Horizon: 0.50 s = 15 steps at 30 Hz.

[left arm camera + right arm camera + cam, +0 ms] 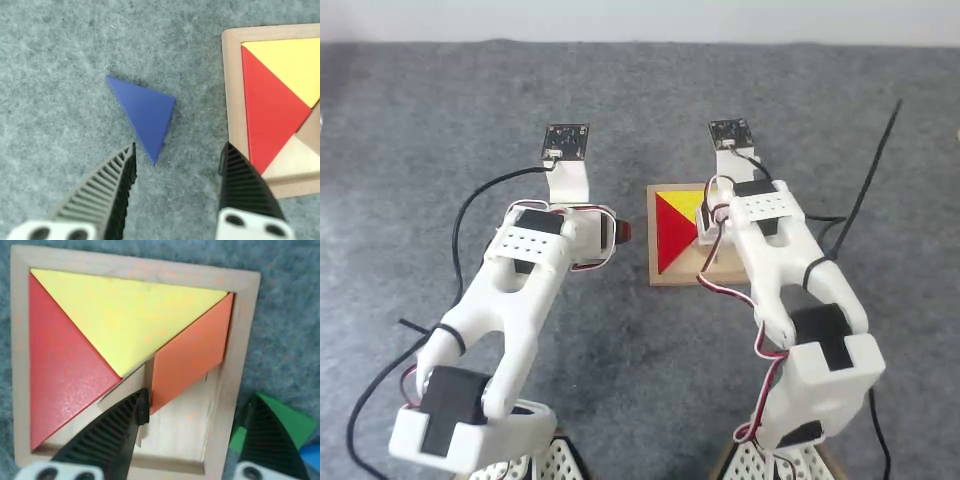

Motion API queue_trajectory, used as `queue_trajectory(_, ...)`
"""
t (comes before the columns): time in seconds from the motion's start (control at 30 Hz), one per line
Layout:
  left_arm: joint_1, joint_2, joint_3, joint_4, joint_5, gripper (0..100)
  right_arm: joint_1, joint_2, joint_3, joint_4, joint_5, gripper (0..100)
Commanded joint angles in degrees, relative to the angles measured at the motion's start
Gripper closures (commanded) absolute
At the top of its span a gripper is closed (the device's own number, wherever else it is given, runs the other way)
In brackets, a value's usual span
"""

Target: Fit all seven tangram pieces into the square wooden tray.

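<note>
Tray [241,340] holds 3 pieces: red triangle [60,365], yellow triangle [130,315], orange parallelogram [192,350]. Blue triangle [145,112] lies on the grey surface [60,60] just beside the tray, with the left fingers [115,185] spread above it. Right fingers [110,435] are spread astride the tray rim, 1 over a green piece [295,422] outside

Mottled grey carpet-like covering [410,140] stretches evenly lit across the high view, meeting a plain pale band [640,18] along the frame's top edge.

No readable text, labels or numbers
</note>
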Motion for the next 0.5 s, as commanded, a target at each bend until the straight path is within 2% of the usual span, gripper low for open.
queue_trajectory(0.0, 0.44, -0.26, -1.27, -0.97, -0.53, 75, 0.66, -0.66, -3.08, -0.57, -0.44, 70.2)
queue_trajectory(0.47, 0.44, -0.26, -1.36, -0.97, -0.53, 75, -7.96, -1.27, -2.73, 9.10, -0.35, 70.2)
